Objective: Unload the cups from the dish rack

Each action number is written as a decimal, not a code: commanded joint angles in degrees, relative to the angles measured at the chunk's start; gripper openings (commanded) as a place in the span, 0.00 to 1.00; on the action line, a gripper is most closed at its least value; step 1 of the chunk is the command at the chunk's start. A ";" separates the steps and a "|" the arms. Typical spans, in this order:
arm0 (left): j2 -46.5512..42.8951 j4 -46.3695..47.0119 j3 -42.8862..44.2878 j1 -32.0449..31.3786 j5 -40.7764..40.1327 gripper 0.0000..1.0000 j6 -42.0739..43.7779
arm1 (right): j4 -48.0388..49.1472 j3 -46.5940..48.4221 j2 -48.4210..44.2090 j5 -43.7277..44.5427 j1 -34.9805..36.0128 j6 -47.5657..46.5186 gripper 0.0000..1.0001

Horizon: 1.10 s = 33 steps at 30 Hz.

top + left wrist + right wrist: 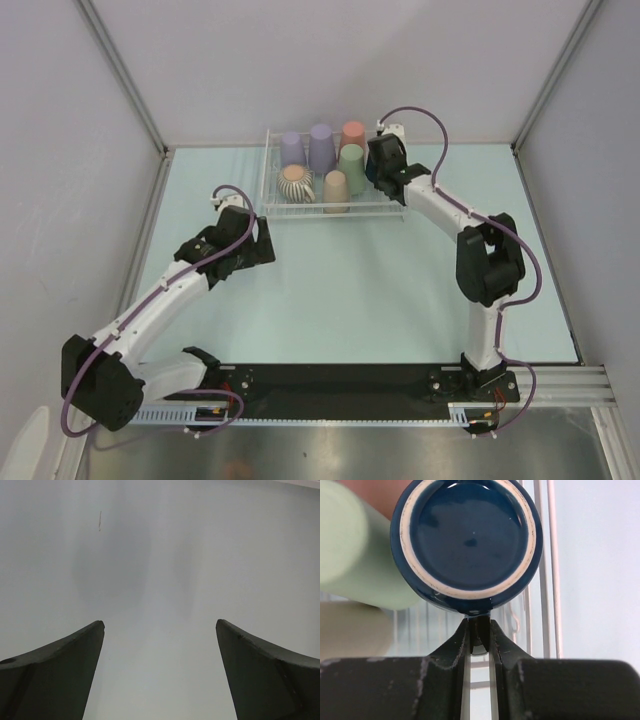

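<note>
The white wire dish rack [268,172] stands at the back of the table. In it are two lavender cups [291,149] [321,147], a salmon pink cup [353,133], a pale green cup [351,167], a tan cup [336,188] and a ribbed beige cup [295,183]. At the rack's right end my right gripper [383,162] covers the dark navy mug. In the right wrist view the navy mug [470,540] shows its base, and the right gripper [480,627] is shut on its handle. My left gripper [262,250] hangs open over bare table [160,555], left of the rack's front.
Grey walls enclose the pale green table [350,290] on three sides. In the right wrist view the pale green cup [355,555] and the tan cup [350,625] lie close to the left of the mug, and the rack's wires [543,580] run along its right.
</note>
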 commanded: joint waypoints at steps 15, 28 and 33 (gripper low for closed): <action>-0.55 7.30 1.91 -0.53 5.56 1.00 -3.08 | -6.71 12.15 -7.82 5.70 2.15 -1.23 0.00; -1.60 26.34 0.24 -0.62 21.54 0.98 -7.91 | 1.28 -4.27 -28.11 -20.03 -4.00 15.00 0.00; -1.60 41.54 -3.70 -0.62 32.96 0.98 -15.02 | 8.57 -14.45 -35.77 -34.86 -9.00 22.75 0.00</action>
